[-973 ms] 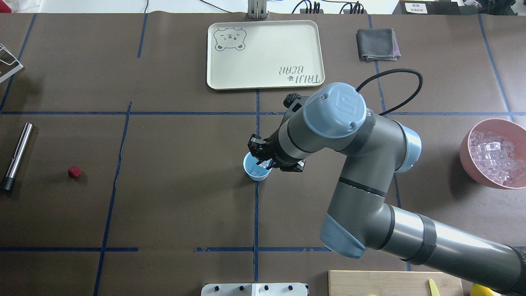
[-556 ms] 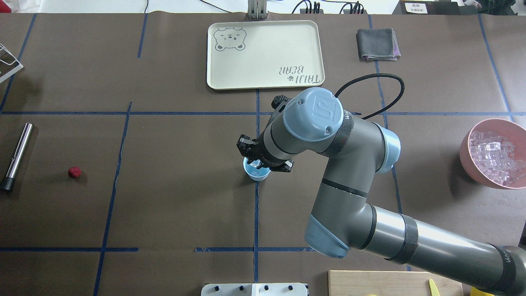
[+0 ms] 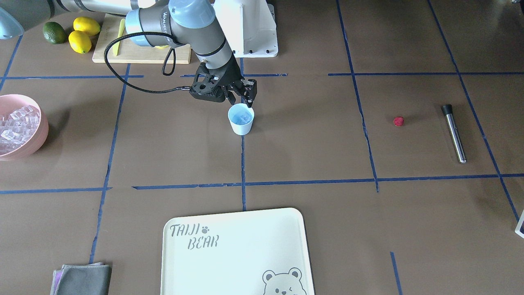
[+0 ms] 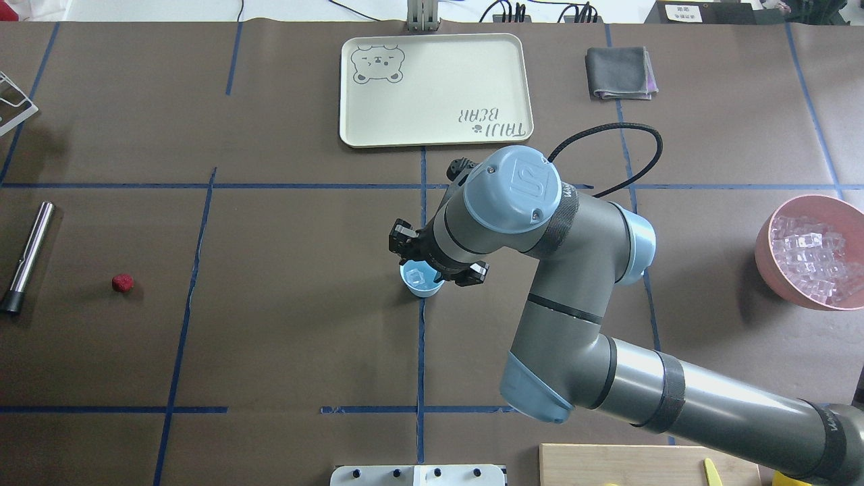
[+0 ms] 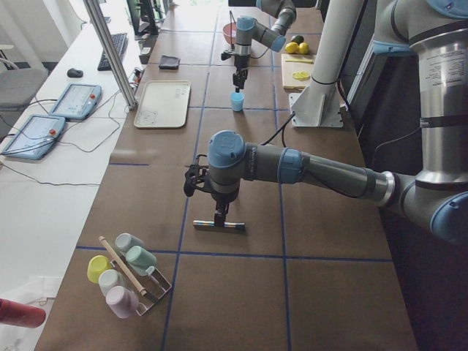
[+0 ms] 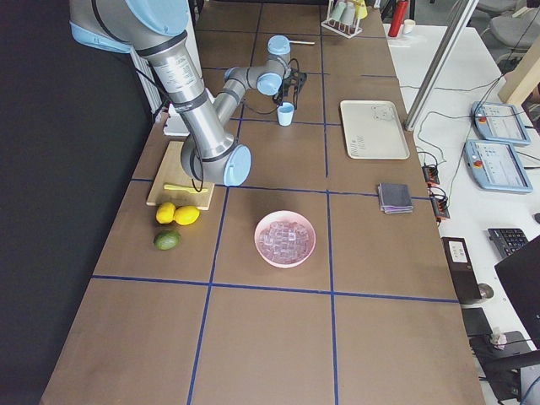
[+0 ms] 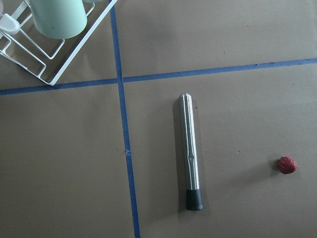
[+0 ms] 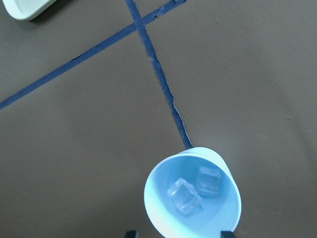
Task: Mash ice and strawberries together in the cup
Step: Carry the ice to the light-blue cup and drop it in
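Observation:
The light-blue cup (image 4: pixel 423 285) stands upright at the table's middle and also shows in the front view (image 3: pixel 240 121). Two clear ice cubes (image 8: pixel 184 197) lie in the cup (image 8: pixel 163 213). My right gripper (image 4: pixel 432 260) hangs just above the rim, open and empty; its two tips straddle the cup in the right wrist view (image 8: pixel 178 233). The red strawberry (image 4: pixel 122 283) lies far to the left on the table, also in the left wrist view (image 7: pixel 287 164). My left gripper (image 5: pixel 219 213) shows only in the exterior left view; it is empty, held above the table, but I cannot tell whether it is open or closed.
A steel muddler (image 4: pixel 27 256) lies left of the strawberry. A pink bowl (image 4: pixel 766 260) of ice cubes sits at the right edge. A cream tray (image 4: pixel 432 88) and a grey cloth (image 4: pixel 617 73) lie at the back. A cutting board (image 3: pixel 141 51) and lemons (image 3: pixel 84 35) sit near the robot's base.
My right arm moved slightly left, the gripper staying over the cup. An ice cube now shows lying in the cup in the overhead view.

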